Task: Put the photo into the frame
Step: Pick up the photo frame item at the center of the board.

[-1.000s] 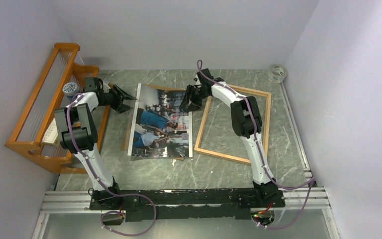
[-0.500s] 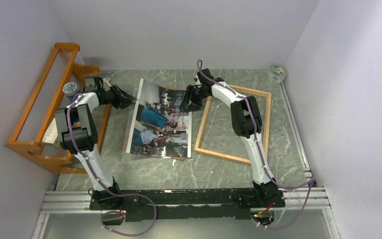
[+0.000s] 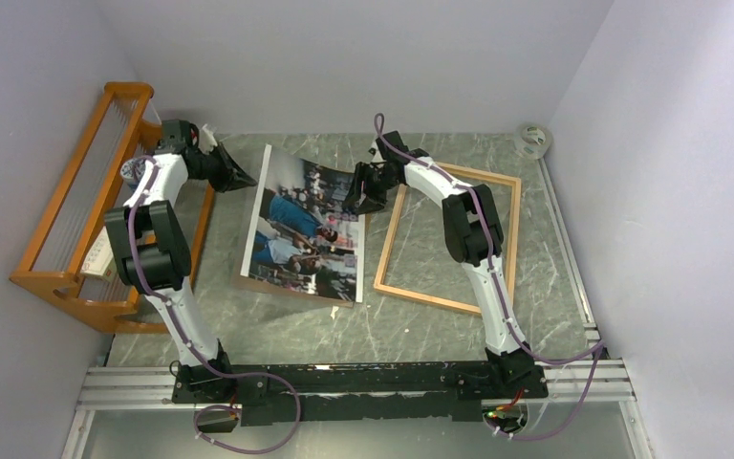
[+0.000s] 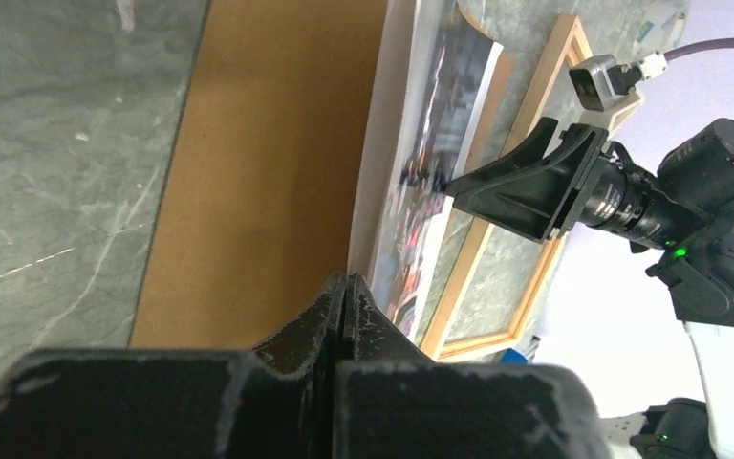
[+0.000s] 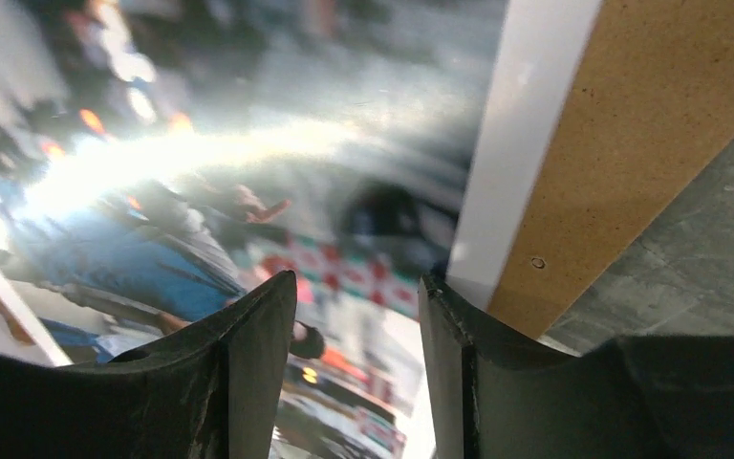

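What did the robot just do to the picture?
The left gripper closed on the photo's left edge and raised that side off the board, so the photo now tilts and curls. The right gripper, open over the photo's other side, and the frame stayed put.

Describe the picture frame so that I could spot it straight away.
On the right half of the grey-green marbled table lies the frame, a flat rectangle of thin light wood. Unlike the photo and the brown board to its left, it is an empty outline with tabletop showing through, and it is paler than the orange rack.
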Motion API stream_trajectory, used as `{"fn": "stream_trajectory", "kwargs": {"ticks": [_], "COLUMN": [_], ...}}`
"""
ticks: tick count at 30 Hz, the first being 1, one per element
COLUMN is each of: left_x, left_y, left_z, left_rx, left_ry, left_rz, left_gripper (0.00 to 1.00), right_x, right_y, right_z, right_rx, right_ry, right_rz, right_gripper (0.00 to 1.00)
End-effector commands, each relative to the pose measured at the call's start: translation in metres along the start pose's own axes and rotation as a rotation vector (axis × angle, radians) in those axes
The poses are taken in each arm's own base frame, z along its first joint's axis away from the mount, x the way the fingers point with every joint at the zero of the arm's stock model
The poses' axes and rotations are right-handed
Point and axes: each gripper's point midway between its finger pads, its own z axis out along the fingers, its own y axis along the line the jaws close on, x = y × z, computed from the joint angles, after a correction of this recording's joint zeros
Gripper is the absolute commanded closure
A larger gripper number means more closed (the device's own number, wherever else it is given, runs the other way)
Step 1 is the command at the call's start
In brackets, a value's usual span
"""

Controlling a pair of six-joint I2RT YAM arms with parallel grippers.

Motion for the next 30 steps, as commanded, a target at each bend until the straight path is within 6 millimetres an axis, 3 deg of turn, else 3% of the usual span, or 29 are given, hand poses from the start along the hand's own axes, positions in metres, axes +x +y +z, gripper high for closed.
{"fn": "stream_trajectory", "kwargs": {"ticks": [1, 6, 9, 14, 21, 26, 30], "left_x": [-0.036, -0.057, -0.062, -0.066, -0.068, -0.072, -0.07], "left_y": [-0.011, -0.019, -0.036, -0.072, -0.123, -0.137, -0.151], "left_z": [-0.04, -0.081, -0.1, -0.132, -0.179, -0.217, -0.247], "left_rx": [-0.122, -0.279, -0.282, -0.249, -0.191, -0.253, -0.279], "left_ry": [-0.11, -0.144, -0.184, -0.266, -0.409, -0.548, -0.655], "left_rz": [0.176, 0.32, 0.373, 0.447, 0.547, 0.586, 0.604], "left_gripper": [0.98, 0.97, 0.98, 0.97, 0.97, 0.98, 0.98], "right_x": [-0.003, -0.01, -0.012, -0.023, -0.044, -0.048, -0.039], "right_y": [-0.049, -0.037, -0.031, -0.002, 0.053, 0.097, 0.12], "right_z": [0.002, -0.008, -0.013, -0.032, -0.083, -0.124, -0.153], "right_rx": [0.185, 0.146, 0.13, 0.064, -0.027, -0.128, -0.185], "right_ry": [-0.037, -0.073, -0.086, -0.148, -0.28, -0.359, -0.39], "right_rz": [-0.033, -0.04, -0.044, -0.057, -0.091, -0.115, -0.135], "right_gripper": [0.45, 0.43, 0.43, 0.43, 0.41, 0.37, 0.35]}}
